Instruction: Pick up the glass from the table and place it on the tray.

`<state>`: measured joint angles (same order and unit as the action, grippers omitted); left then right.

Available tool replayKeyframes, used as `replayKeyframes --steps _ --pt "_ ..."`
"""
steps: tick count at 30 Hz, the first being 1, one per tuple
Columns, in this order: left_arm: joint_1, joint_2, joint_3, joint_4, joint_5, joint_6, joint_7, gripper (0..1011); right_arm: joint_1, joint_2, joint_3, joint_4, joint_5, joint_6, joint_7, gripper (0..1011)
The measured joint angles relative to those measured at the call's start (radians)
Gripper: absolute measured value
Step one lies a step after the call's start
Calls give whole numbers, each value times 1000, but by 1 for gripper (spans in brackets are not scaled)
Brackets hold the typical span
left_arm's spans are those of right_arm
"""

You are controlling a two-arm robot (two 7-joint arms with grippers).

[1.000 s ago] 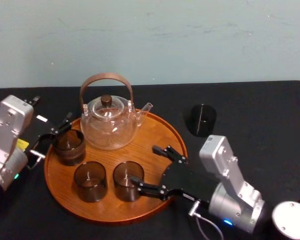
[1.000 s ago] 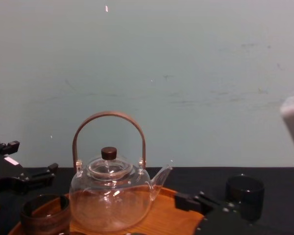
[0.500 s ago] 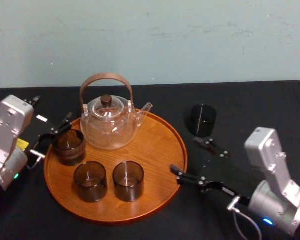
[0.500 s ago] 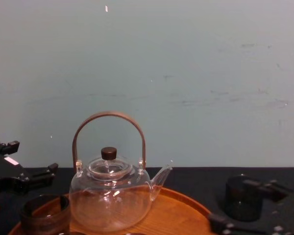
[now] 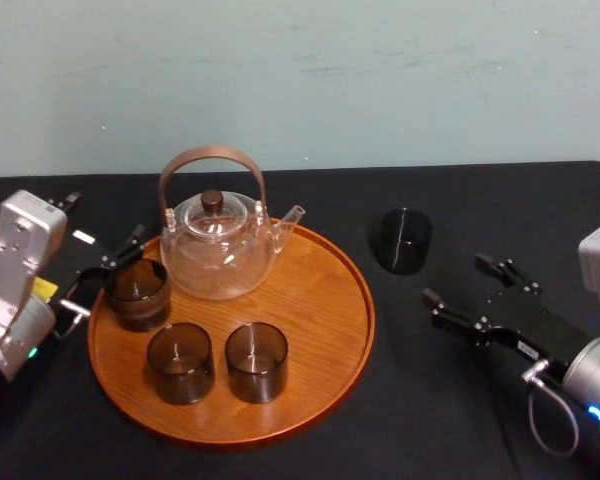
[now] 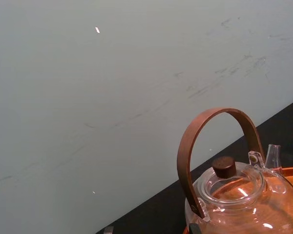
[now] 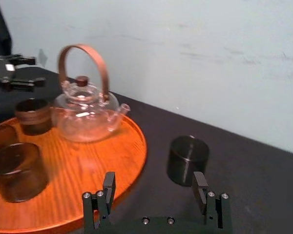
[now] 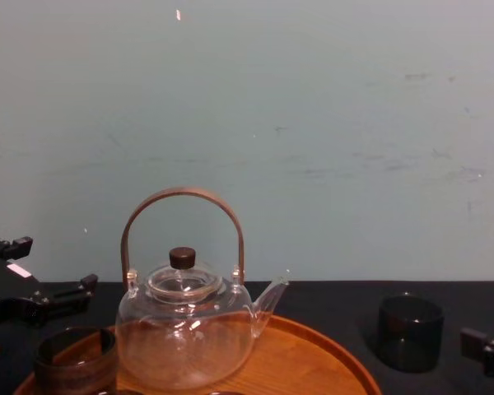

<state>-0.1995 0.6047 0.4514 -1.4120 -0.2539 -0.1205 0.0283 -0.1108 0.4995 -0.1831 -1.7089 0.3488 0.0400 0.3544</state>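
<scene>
The glass is a dark tumbler standing on the black table to the right of the tray; it also shows as the glass and the glass. The round orange-brown tray holds a clear teapot and three brown glasses. My right gripper hangs open and empty over the table, right of the tray and nearer me than the glass; the glass stands ahead of its spread fingers. My left gripper rests open at the tray's left rim, beside one brown glass.
The black table stretches right of the glass and ends at a pale wall behind. The teapot's tall brown handle rises above the tray's back. Bare tray wood lies right of the teapot.
My right gripper has swung from over the tray's front right to the table right of the tray, staying open. The left arm, glasses and teapot have not moved.
</scene>
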Motion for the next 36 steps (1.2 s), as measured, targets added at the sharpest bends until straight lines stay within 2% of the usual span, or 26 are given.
replayKeyframes --steps 8,13,24,36 --pt "0 0 0 0 0 0 0 1001 90 -10 5 103 48 52 24 1003" --pt "0 0 0 0 0 0 0 1001 157 -11 -11 160 59 84 35 1002" --pt "0 0 0 0 0 0 0 1001 294 -9 -66 244 38 148 38 1002" --pt "0 0 0 0 0 0 0 1001 390 -28 -104 345 17 153 52 1003"
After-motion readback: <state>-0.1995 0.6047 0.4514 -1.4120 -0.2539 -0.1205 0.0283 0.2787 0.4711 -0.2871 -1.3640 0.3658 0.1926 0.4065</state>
